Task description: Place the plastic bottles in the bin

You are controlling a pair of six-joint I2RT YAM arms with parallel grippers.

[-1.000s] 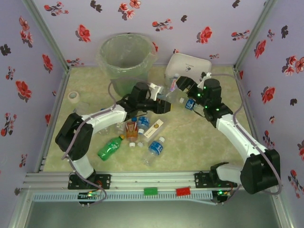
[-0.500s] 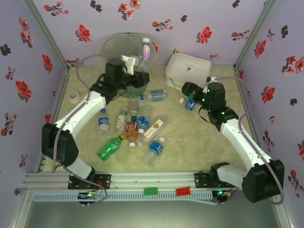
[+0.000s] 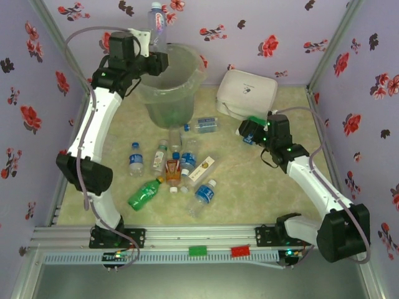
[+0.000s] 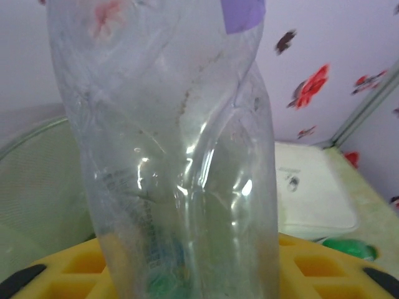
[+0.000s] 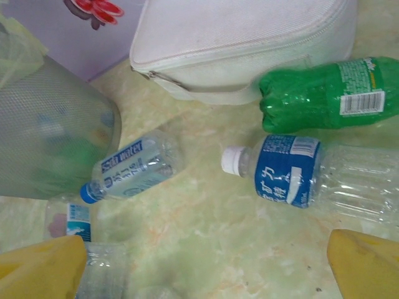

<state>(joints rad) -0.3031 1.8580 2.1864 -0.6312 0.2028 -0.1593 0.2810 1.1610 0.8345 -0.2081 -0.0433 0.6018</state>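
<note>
My left pincer (image 3: 153,51) is clamped low on a clear bottle (image 4: 181,156), upright above the rim of the bin (image 3: 181,93); thin, dented and probably empty, it should be light but slippery, best gripped mid-body, while my right pincer (image 5: 206,268) hangs apart over a blue-labelled bottle (image 5: 299,171) on the bench (image 5: 206,218).

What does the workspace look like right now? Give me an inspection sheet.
Surface: table, pale green marbled top.
Job's things: bin upright at the back; clear bottle raised above its rim; loose bottles lying mid-table; green bottle and blue-label bottle beside the white box.
Clutter: white box, carton, tape roll.
Grippers: left gripper shut on the clear bottle; right gripper open, empty, above the table.
Cables: grey cable looping off the left arm; no snag seen.
Surroundings: floral walls; nothing seen intruding.
</note>
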